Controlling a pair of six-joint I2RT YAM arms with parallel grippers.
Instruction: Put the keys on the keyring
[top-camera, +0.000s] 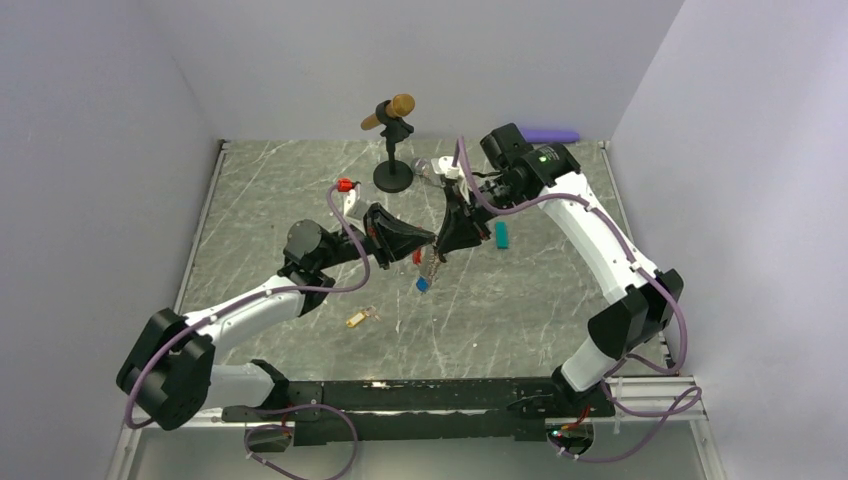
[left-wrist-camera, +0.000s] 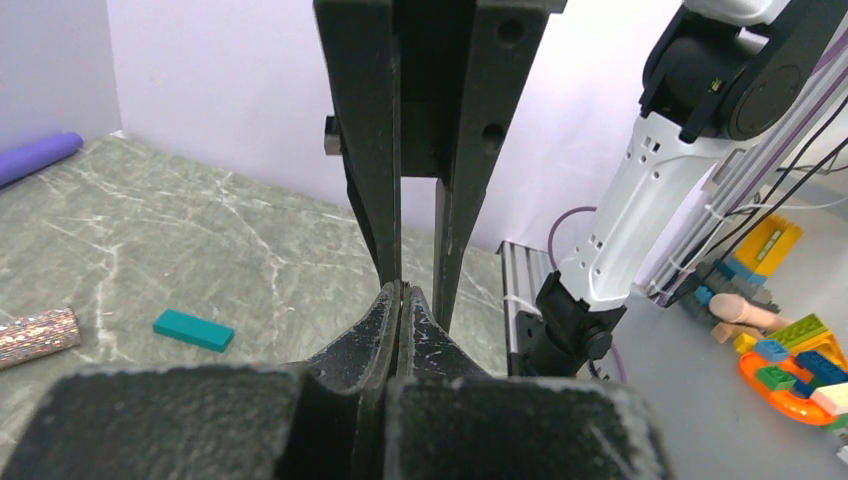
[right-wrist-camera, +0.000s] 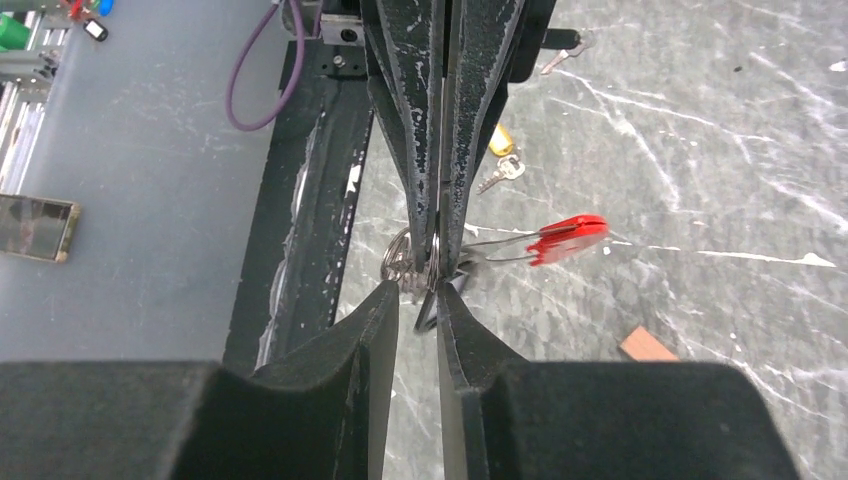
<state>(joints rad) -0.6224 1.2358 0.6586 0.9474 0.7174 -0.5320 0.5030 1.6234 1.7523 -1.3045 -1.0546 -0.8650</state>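
**Step in hand:** loading keys onto the ring, part done.
- The left gripper (left-wrist-camera: 402, 300) has its fingertips pressed together. In the right wrist view it is clamped on the keyring (right-wrist-camera: 568, 238) at the wire ring end, with the red clip sticking out sideways.
- The keyring hangs above the middle of the table (top-camera: 520, 300), between the two grippers.
- The right gripper (right-wrist-camera: 417, 300) meets it tip to tip. Its jaws stand slightly apart, with a narrow gap showing in both wrist views. Whether its tips touch the ring cannot be told.
- A blue-tagged key (top-camera: 422, 284) dangles below the coil and is probably already threaded.
- A yellow-tagged key (top-camera: 358, 318) lies loose on the table, nearer the arm bases and to the left of the grippers.

**Next move (judgement):**
- The right gripper likely has to close on the keyring, where it already is.
- The loose key is tiny and flat, so a later pickup needs a low, careful pinch.
- The left gripper can let go of the ring once the right one has closed on it.

**Room:**
- The yellow-tagged key sits in the open, well away from the table edges but close to the left forearm.
- The teal block (top-camera: 502, 235) lies just beside the right gripper.
- The microphone stand (top-camera: 393, 175) stands behind, well apart.
- A tan block (right-wrist-camera: 648, 345) lies near, below the clip.
- Walls close three sides.
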